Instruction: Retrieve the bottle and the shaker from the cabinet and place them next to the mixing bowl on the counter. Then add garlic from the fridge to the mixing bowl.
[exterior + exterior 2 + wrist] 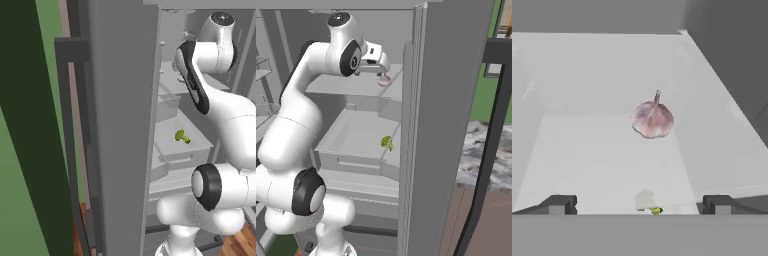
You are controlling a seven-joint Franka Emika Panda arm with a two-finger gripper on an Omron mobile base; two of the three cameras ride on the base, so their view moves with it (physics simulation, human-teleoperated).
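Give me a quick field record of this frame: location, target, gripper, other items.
location: arm reaching into the open fridge
target: garlic on an upper fridge shelf, stem up, nothing touching it
gripper: gripper open, aimed at the garlic, short of it, nothing held
other items: small green vegetable in the drawer below the garlic shelf
fridge door: open, edge-on at the side of both base views
task stage: garlic not yet grasped

Open grey fridge (456, 100) with pale shelves (182, 142); green wall (20, 200); wooden floor (240, 245) below.
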